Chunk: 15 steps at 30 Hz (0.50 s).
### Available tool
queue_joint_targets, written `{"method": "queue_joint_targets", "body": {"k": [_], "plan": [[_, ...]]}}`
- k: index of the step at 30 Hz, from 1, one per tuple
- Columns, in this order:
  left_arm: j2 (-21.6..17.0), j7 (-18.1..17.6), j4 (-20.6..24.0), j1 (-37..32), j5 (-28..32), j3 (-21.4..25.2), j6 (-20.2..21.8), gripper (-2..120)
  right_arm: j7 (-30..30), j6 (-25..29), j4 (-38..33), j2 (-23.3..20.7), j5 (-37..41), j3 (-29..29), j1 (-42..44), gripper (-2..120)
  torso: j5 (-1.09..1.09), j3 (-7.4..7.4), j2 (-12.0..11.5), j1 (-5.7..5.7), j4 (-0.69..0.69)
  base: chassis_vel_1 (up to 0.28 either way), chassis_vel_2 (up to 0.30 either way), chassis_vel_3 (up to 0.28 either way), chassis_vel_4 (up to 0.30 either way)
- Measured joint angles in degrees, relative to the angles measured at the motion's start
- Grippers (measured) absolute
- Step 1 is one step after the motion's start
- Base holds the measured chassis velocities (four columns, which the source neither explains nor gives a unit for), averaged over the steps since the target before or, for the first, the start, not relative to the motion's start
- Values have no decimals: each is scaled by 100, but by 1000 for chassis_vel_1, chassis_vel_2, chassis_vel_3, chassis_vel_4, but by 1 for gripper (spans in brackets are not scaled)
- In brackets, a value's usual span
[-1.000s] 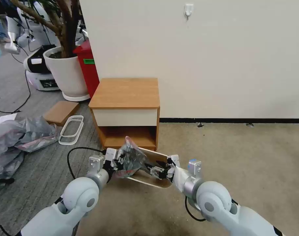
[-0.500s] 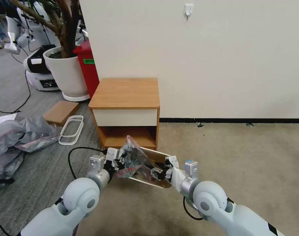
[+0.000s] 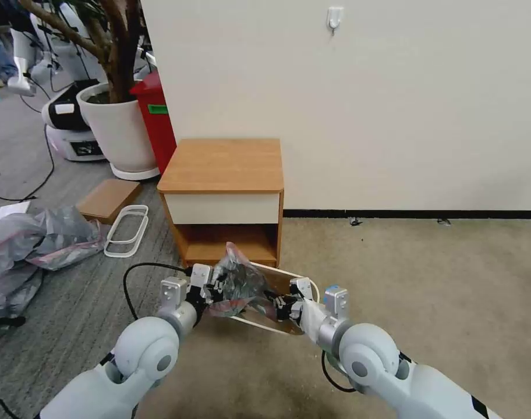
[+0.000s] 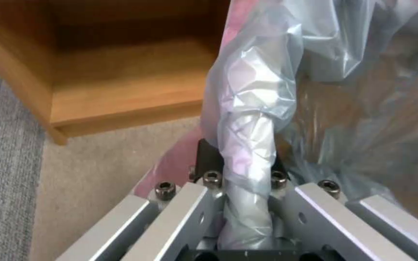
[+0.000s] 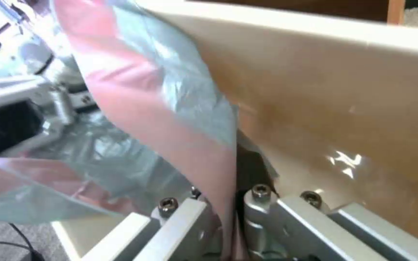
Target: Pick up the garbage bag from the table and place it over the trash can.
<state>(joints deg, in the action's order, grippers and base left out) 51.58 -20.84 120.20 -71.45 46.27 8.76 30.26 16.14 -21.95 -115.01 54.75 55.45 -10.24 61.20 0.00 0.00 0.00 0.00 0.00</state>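
Both tools were seen low over the carpet in front of the table [image 3: 222,166], at the mouth of the trash can [image 3: 294,326]. The left tool [image 3: 214,289] was pinched on a twisted rope of the garbage bag [image 3: 237,282]; the right tool [image 3: 284,304] was clamped on the pinkish rim band, just beside the can's inner wall. The bag was held bunched between them, above the can's opening, not yet spread. The table top was bare. Step judged: bag lifted, fitting over the can begun. The next move was judged to call for the two tools to be drawn apart so the rim is opened, then lowered around the can's edge.
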Motion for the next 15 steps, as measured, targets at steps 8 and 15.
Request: {"method": "queue_joint_targets", "body": {"k": [8, 15], "plan": [[6, 0, -218, 19, -1, -22, -6, 1, -50, 80, -615, -110, 95, 222, 175, 0, 0, 0, 0, 0, 0, 0, 0, 0, 0], [33, 46, -253, -45, -84, -58, -12, 1, -33, 33, -796, -197, 633, 527, -31, 0, 0, 0, 0, 0, 0, 0, 0, 0, 0]]}}
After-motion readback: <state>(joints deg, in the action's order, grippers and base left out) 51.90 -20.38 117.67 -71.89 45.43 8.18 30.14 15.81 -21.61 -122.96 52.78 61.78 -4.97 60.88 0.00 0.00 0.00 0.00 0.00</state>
